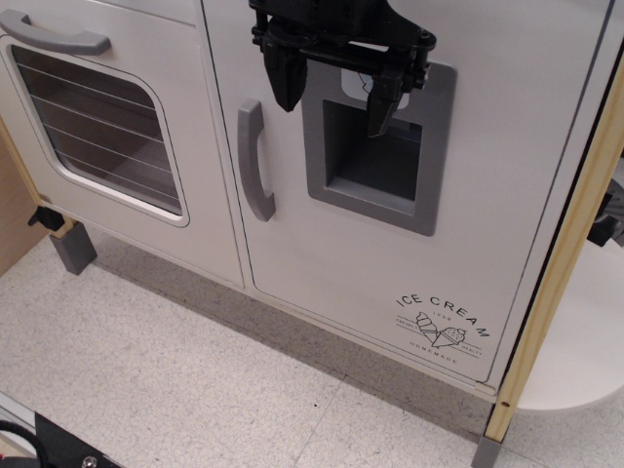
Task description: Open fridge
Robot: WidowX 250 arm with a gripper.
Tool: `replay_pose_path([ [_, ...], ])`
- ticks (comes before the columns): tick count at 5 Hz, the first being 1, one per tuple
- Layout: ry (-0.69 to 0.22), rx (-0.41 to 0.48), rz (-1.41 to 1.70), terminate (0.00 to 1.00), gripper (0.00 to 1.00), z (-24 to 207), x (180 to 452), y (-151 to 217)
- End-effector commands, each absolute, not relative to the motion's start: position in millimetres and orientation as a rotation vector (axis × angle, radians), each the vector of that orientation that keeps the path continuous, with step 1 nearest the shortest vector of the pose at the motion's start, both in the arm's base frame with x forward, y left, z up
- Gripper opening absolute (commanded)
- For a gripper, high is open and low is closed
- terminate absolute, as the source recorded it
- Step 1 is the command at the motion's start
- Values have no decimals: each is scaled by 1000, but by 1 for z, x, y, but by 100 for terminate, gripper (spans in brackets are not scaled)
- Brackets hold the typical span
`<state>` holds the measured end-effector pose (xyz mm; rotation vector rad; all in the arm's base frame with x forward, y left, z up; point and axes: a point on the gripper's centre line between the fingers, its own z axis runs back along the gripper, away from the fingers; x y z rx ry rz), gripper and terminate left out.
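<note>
I see the fridge (390, 244) door closed, nothing done yet. My hand (334, 99) hangs with fingers apart, holding nothing, just beside the grey handle (253, 159), ungrasped.

Bright, even indoor light, seemingly from overhead. The white fridge (390, 253) door reads clean with no blown-out glare. A soft shadow band runs along the speckled floor (195, 380) under the cabinet base, and the recessed grey dispenser panel (375, 156) is darker inside. The black gripper (331, 97) is underexposed; finger detail is mostly lost, possibly slight motion blur. The oven window (102, 132) is dim behind the rack wires. Focus is fairly sharp overall, the print legible, with mild tilt and softness toward the corners.
</note>
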<state>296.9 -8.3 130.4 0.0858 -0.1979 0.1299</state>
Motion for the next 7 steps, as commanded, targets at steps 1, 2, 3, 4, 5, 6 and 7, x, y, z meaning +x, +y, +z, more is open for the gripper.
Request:
replay_pose_path([
  [1,-198,86,130,0,100,130,297,-8],
  [2,-234,114,130,0,100,116,311,8],
  [3,-271,134,120,0,100,103,316,34],
  [4,-287,155,106,0,100,92,314,54],
  [5,-317,169,97,0,100,81,311,69],
  [6,-343,152,84,0,100,74,314,81],
  [7,-380,148,48,0,100,63,323,85],
])
